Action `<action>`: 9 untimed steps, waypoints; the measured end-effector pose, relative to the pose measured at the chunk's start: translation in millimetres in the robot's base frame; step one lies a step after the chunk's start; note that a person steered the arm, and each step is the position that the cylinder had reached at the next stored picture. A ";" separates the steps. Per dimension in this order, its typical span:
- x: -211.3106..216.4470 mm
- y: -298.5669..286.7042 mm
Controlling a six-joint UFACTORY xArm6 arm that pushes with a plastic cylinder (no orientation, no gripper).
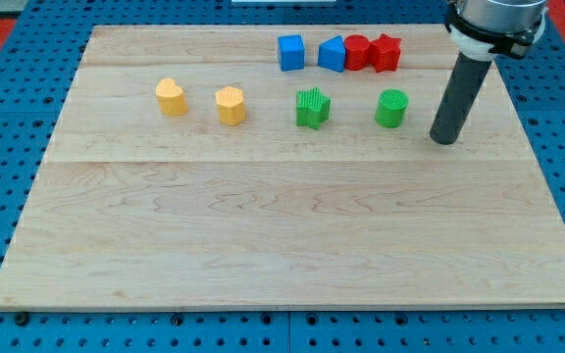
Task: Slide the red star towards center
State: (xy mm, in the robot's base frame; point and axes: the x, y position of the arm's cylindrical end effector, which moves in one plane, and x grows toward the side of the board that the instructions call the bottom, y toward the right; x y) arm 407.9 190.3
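Eight blocks on counter (263, 245): two blue, two red incl. red star (386, 52), two yellow, two green. My tip (443, 138) right of green cylinder (391, 108). No pincer fitted.

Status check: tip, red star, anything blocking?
My tip right of green cylinder, below-right of red star. Star at top, touching red cylinder. Green cylinder between star and centre.

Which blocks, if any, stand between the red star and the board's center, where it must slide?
The red star sits near the view's top edge. Its diagonal path down-left to the center passes between the green star and green cylinder; either could be clipped. My tip stands apart, right of them.
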 end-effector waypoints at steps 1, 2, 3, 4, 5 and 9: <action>-1.2 8.2; -1.1 21.2; -1.1 33.9; -11.4 36.8; -29.4 45.6; -67.9 97.2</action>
State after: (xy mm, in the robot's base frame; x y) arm 340.0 287.5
